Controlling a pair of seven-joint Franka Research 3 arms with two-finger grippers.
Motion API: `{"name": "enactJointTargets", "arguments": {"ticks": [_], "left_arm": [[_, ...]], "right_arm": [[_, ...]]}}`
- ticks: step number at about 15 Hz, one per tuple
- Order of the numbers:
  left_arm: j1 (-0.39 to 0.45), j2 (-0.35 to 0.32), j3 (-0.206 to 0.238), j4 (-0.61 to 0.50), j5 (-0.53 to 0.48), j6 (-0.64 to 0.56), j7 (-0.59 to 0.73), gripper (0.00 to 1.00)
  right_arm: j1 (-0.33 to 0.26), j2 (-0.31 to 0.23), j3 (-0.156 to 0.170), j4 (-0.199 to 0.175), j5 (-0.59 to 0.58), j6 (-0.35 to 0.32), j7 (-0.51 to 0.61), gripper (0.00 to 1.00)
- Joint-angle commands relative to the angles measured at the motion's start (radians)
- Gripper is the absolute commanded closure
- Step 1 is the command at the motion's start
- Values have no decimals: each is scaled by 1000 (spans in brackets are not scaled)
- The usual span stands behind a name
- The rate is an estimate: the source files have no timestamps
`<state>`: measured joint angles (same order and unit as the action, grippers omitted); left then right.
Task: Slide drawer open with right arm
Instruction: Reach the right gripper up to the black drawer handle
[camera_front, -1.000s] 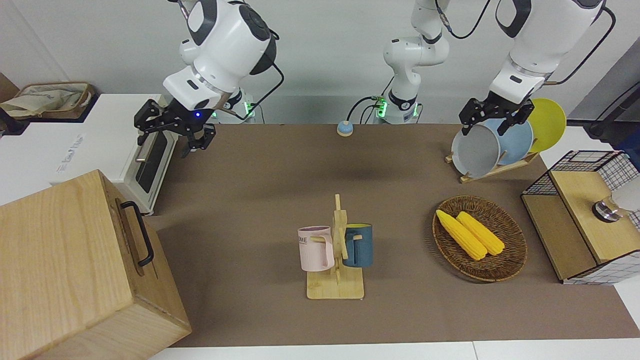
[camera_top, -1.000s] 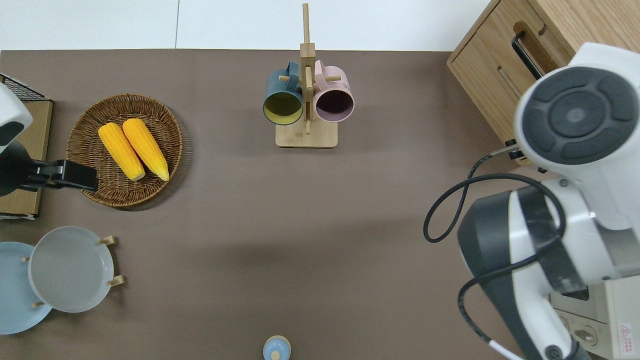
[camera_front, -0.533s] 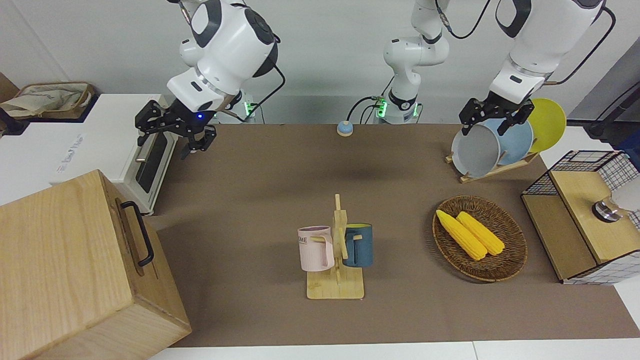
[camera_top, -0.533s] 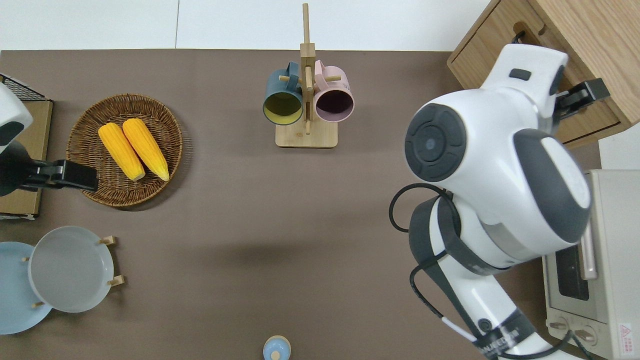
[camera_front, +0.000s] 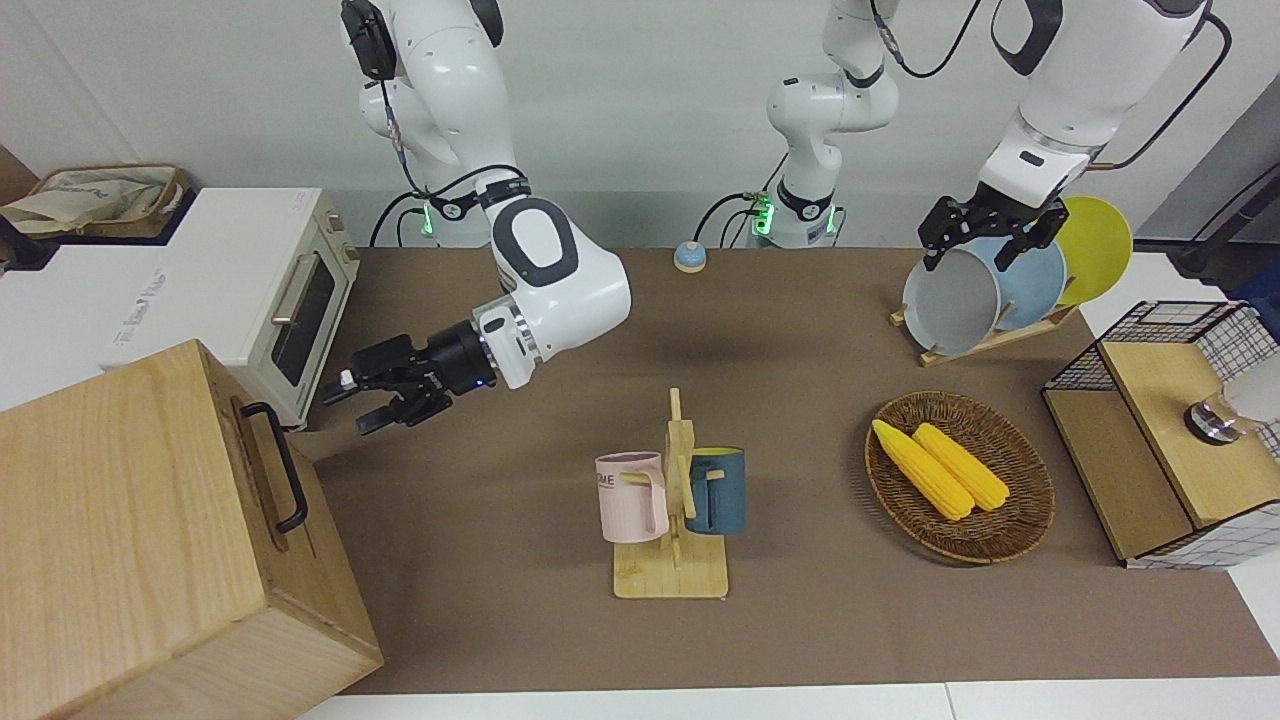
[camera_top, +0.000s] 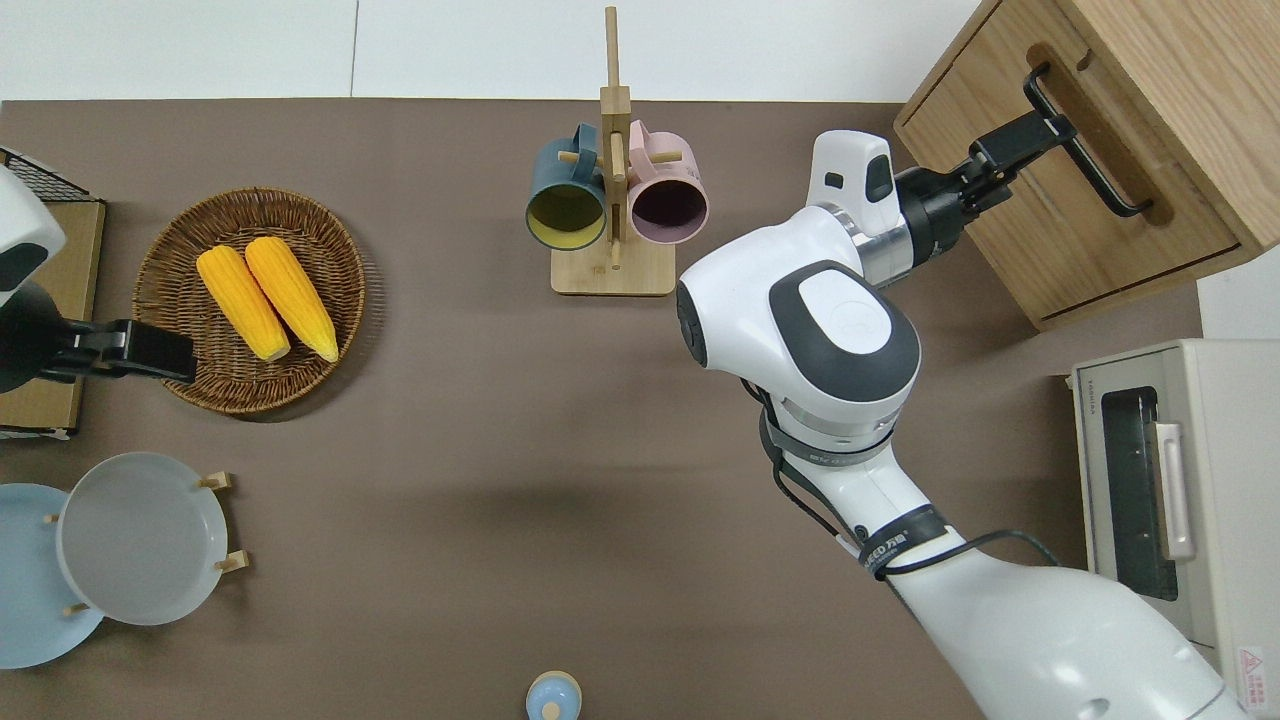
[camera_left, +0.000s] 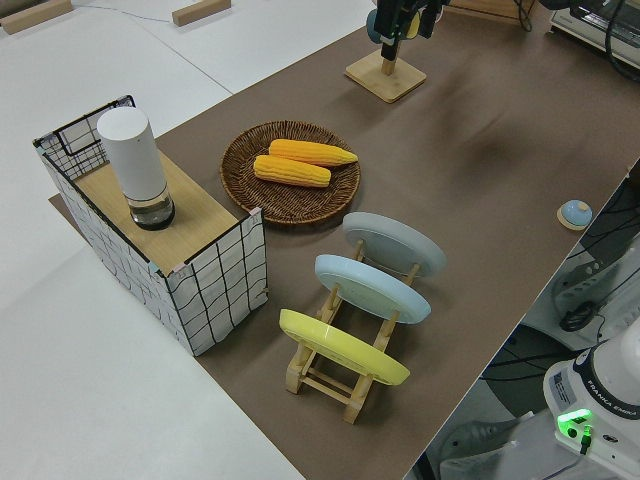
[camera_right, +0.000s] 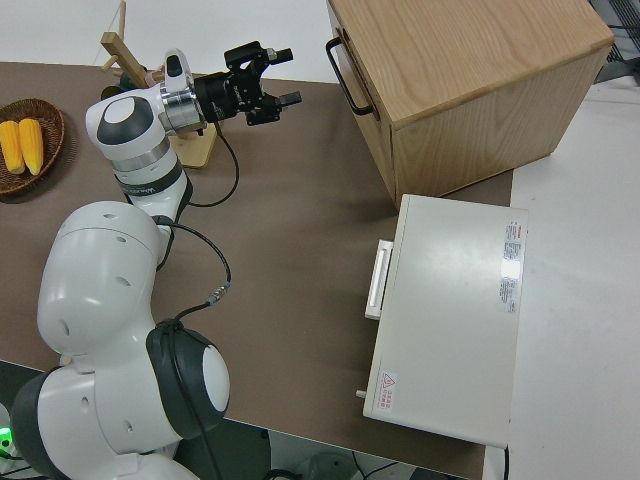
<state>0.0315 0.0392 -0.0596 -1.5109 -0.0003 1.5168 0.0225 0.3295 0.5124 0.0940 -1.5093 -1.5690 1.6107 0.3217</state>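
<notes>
A brown mat (camera_front: 820, 620) covers the white table (camera_top: 200, 45) before a pale wall (camera_front: 660, 90).

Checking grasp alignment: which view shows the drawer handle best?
Overhead view: most of the handle shows, with the right gripper across it. Front and right side views show it edge-on. The left side view lacks it.

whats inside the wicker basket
Two yellow corn cobs lie side by side in the wicker basket, both uncovered. The weave directly under them is hidden by the cobs themselves.
</notes>
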Motion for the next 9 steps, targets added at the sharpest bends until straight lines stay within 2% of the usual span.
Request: {"name": "enactJointTargets", "arguments": {"ticks": [1, 4, 5, 7, 9], "left_arm": [[4, 11, -6, 26, 17, -20, 10, 7], [4, 11, -6, 26, 17, -20, 10, 7], [4, 11, -6, 26, 17, -20, 10, 7], [4, 11, -6, 24, 17, -20, 10, 7], [4, 11, -6, 26, 17, -20, 10, 7]], "right_arm": [[-15, 34, 0, -8, -100, -3, 82, 23], [-38, 46, -2, -8, -103, 1, 149, 23], [-49, 46, -4, -9, -98, 44, 164, 23], [-56, 46, -46, -8, -103, 102, 181, 23], [-64, 46, -57, -8, -101, 141, 181, 25]]}}
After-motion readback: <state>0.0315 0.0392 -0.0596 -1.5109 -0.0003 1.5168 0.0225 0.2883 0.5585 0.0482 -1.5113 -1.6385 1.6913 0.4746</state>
